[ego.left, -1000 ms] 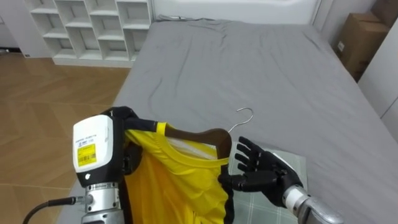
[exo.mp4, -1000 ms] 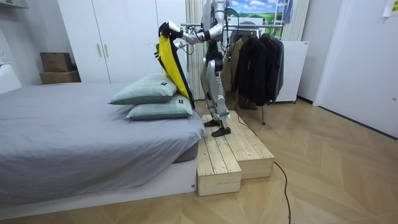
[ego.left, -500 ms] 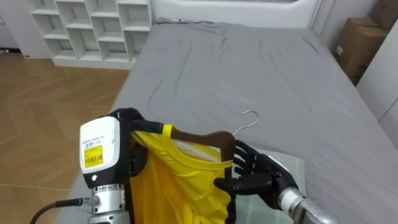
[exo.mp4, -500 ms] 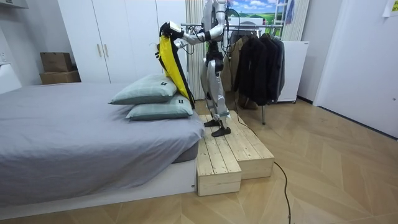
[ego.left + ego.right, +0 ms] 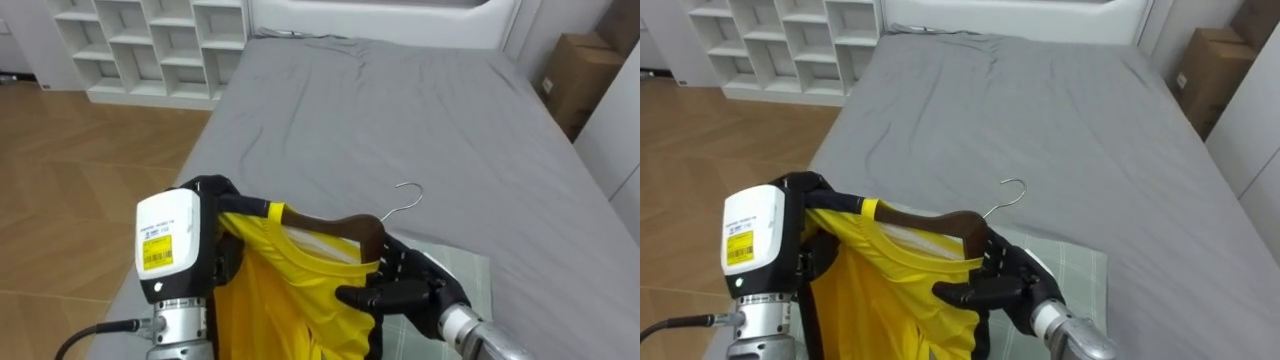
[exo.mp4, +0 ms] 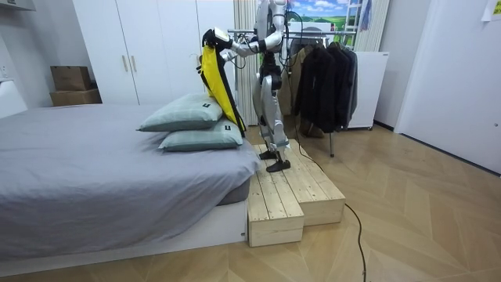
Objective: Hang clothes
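A yellow garment (image 5: 275, 290) with dark trim hangs on a brown wooden hanger (image 5: 325, 221) whose metal hook (image 5: 406, 196) points up and to the right. My left hand (image 5: 213, 193) is shut on the hanger's left end, with the garment's shoulder under its fingers. At the hanger's neck my right hand (image 5: 402, 287) is open, its fingers touching the wood and its thumb lying against the yellow cloth. In the room view I stand on a wooden platform (image 6: 290, 196) at the bedside and hold the yellow garment (image 6: 216, 74) up over the pillows.
A grey bed (image 5: 400, 110) lies below the hanger, a checked pillow (image 5: 465, 272) under my right arm. White cube shelves (image 5: 150, 45) stand far left, a cardboard box (image 5: 585, 70) far right. Behind me a clothes rack (image 6: 325, 74) carries dark coats.
My right hand has moved slightly left at the hanger's neck. The hanger and garment have shifted slightly right.
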Tool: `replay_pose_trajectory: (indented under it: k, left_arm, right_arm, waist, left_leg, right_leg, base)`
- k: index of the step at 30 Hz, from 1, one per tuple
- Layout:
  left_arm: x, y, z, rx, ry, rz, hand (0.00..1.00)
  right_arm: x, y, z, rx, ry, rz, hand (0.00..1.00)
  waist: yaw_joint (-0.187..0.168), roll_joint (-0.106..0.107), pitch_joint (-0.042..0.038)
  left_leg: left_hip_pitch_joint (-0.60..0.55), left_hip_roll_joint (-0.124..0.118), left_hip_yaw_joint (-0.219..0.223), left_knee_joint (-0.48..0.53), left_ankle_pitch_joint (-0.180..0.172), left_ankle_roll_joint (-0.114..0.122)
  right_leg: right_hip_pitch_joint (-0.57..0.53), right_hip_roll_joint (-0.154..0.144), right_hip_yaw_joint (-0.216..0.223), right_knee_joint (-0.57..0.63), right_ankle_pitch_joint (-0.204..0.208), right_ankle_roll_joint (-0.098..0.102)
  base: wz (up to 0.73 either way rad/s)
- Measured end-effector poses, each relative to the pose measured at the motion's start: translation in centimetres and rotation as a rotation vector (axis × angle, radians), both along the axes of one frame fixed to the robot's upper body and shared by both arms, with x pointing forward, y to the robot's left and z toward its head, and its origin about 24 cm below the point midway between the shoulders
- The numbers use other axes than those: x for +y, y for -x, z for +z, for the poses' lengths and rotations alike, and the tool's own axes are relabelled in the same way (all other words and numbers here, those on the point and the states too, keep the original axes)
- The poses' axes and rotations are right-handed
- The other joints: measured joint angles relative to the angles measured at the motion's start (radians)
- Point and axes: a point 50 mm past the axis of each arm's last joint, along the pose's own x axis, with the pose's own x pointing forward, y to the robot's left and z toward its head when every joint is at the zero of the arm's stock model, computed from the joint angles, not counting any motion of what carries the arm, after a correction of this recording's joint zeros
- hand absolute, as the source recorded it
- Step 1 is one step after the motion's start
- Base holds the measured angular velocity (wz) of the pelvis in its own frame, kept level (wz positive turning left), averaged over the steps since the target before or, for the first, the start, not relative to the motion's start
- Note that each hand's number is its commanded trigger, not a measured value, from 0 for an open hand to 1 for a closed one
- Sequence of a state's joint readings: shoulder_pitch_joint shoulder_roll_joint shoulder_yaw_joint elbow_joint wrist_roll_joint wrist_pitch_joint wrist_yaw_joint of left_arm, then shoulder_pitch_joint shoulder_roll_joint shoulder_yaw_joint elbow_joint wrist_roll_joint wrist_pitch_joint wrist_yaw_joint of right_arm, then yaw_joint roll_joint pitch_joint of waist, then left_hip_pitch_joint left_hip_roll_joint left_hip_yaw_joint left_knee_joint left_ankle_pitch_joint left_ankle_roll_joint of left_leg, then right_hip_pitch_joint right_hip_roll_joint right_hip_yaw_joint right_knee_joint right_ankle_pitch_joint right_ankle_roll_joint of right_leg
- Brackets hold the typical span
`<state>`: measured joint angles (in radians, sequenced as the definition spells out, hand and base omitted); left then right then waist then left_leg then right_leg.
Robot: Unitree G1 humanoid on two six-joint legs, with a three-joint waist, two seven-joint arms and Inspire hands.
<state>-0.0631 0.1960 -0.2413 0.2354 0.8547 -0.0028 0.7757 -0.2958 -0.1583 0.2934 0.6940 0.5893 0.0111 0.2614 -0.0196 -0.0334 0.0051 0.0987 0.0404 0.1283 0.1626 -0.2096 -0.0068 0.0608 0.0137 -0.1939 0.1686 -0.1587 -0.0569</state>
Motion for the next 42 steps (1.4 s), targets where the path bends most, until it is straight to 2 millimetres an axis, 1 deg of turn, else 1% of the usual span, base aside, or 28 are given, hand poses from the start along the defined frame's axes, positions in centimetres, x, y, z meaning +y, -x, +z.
replay_pose_trajectory:
  k: [14,24,29,37,42]
  left_arm:
    - [-0.11,-0.05,0.00,0.002,0.002,0.006,1.00]
    - [-0.32,-0.11,0.04,0.000,0.001,-0.003,1.00]
    - [-0.32,-0.11,0.04,0.000,0.001,-0.003,1.00]
    - [-0.40,-0.17,0.11,-0.004,0.005,-0.003,1.00]
    - [-0.92,-0.66,0.65,-0.027,0.018,-0.011,1.00]
  right_arm:
    - [0.31,0.02,-0.10,0.009,0.000,-0.016,0.00]
    - [0.48,0.12,-0.26,0.017,0.013,-0.015,0.00]
    - [0.55,0.18,-0.33,0.020,0.015,-0.011,0.00]
    - [0.79,0.37,-0.61,0.034,0.011,-0.003,0.00]
    - [0.84,0.55,-0.90,0.052,-0.015,-0.005,0.00]
  waist:
    - [0.001,0.002,0.0015]
    - [0.003,0.003,0.0024]
    - [0.001,0.001,0.0054]
    - [0.007,0.001,0.0059]
    - [0.024,0.001,0.0058]
  left_leg:
    - [-0.001,-0.001,-0.019,0.001,0.000,0.000]
    - [-0.001,-0.001,-0.022,0.001,0.000,0.000]
    - [-0.001,-0.001,-0.025,0.001,0.000,0.000]
    - [-0.002,-0.002,-0.025,0.001,0.000,0.000]
    - [-0.002,-0.002,-0.025,0.001,0.000,0.000]
  right_leg:
    - [0.006,0.000,-0.010,-0.002,0.000,0.000]
    - [0.007,-0.001,-0.013,-0.002,0.000,0.000]
    - [0.008,-0.001,-0.017,-0.002,0.000,0.000]
    - [0.006,-0.001,-0.015,-0.002,0.000,0.000]
    - [0.005,0.000,-0.014,-0.001,0.000,0.000]
  base:
    - [0.02]
    - [0.00]
    - [0.00]
    - [0.00]
    - [-0.01]
